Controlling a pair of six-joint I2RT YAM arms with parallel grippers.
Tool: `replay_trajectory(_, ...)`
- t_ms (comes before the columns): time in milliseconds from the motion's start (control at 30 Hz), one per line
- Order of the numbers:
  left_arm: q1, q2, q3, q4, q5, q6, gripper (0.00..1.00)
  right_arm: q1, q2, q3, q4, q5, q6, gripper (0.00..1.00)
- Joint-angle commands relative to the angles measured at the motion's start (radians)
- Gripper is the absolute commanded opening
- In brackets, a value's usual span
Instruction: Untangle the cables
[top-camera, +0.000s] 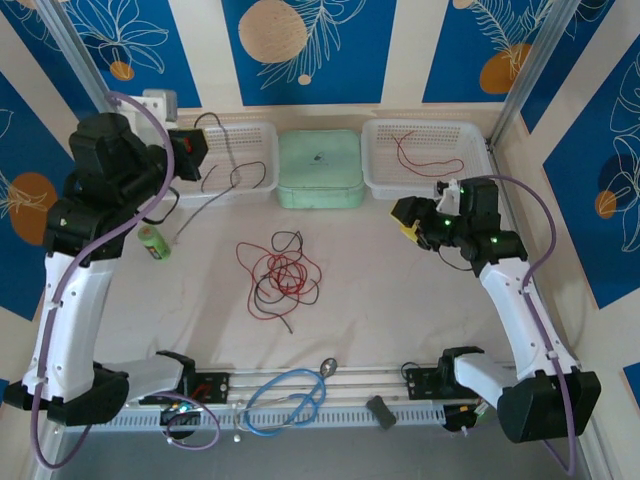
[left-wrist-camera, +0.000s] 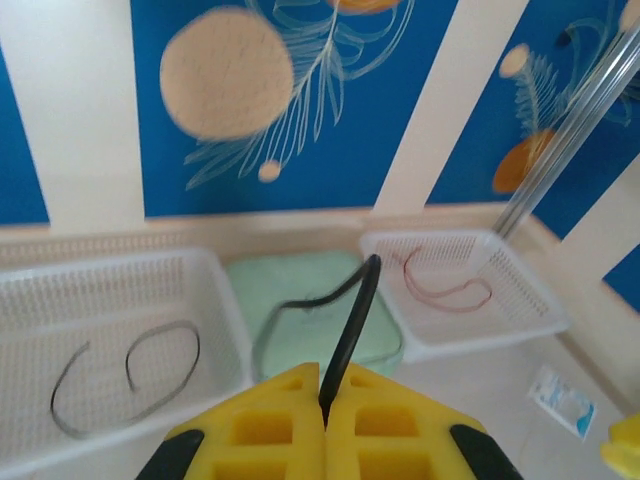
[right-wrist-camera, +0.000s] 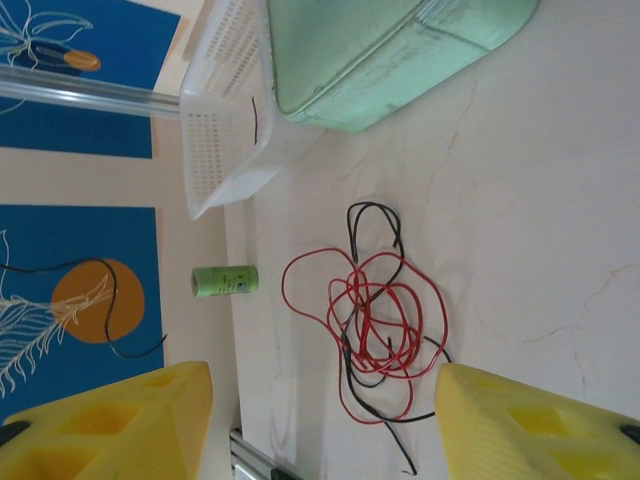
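Note:
A tangle of thin red and black cables (top-camera: 281, 279) lies in the middle of the table and appears in the right wrist view as the knot (right-wrist-camera: 388, 322). My left gripper (top-camera: 190, 153) hovers by the left white basket (top-camera: 255, 128). It is shut on a single black cable (left-wrist-camera: 352, 320) that rises from between its yellow fingers (left-wrist-camera: 280, 410). Another black cable (left-wrist-camera: 132, 372) lies in that basket. A red cable (top-camera: 427, 155) lies in the right basket (top-camera: 420, 124). My right gripper (top-camera: 410, 222) stands open right of the tangle, with nothing between its fingertips (right-wrist-camera: 110, 420).
A mint-green lidded box (top-camera: 320, 170) sits between the two baskets. A green cylinder (top-camera: 152, 243) lies at the left. Along the front rail lie a light-blue looped cable (top-camera: 290, 400), a small metal piece (top-camera: 328, 367) and a grey block (top-camera: 381, 410).

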Motion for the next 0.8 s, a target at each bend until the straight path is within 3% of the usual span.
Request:
replay_trajectory(0, 0.012, 0.009, 0.048, 0.1, 0.013, 0.053, 0.0, 0.038, -0.021, -0.02, -0.023, 0.004, -0.001, 0.61)
replay_trajectory(467, 0.013, -0.061, -0.22, 0.568, -0.248, 0.298, 0.0, 0.075, -0.081, -0.028, -0.091, 0.069, -0.025, 0.62)
replay_trajectory(767, 0.015, 0.024, -0.266, 0.763, -0.333, 0.388, 0.0, 0.051, -0.123, -0.073, -0.11, 0.074, -0.027, 0.62)
